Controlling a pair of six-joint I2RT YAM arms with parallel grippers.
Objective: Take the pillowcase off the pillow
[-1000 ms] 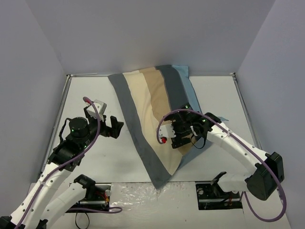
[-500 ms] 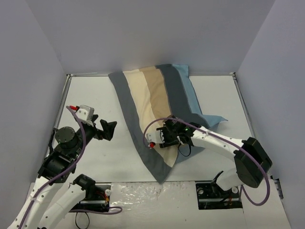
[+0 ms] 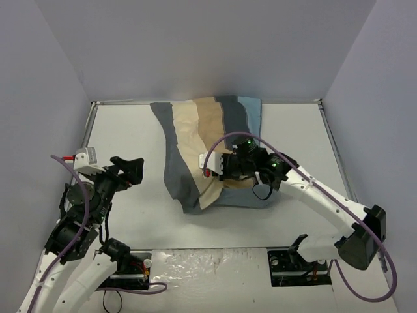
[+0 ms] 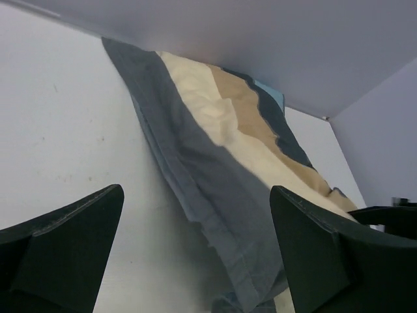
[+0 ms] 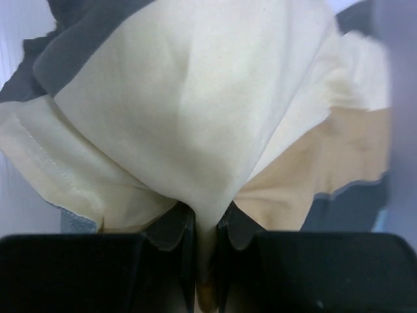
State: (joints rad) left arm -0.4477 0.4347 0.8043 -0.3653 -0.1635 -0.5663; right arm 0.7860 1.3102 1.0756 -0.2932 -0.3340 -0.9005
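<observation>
The striped pillowcase (image 3: pixel 195 127) lies crumpled at the table's middle and far side, with grey, cream, tan, slate and light-blue bands. Its near part is bunched and lifted. My right gripper (image 3: pixel 223 171) is shut on a pinched fold of the cream stripe; in the right wrist view the cloth (image 5: pixel 195 111) fans out from between the closed jaws (image 5: pixel 206 225). My left gripper (image 3: pixel 131 171) hangs open to the left of the cloth, touching nothing. In the left wrist view the grey edge band (image 4: pixel 215 182) lies ahead between the wide-apart fingers (image 4: pixel 197 191). The pillow is hidden.
Bare white tabletop (image 3: pixel 130 130) stretches left of the cloth and also right of it (image 3: pixel 300 130). Grey walls close in the far side and both flanks. The right arm's purple cable (image 3: pixel 260 140) loops above the cloth.
The right gripper has shut on the cream stripe and drawn the near corner up and away, bunching the cloth. The left arm has pulled back to the left and up.
</observation>
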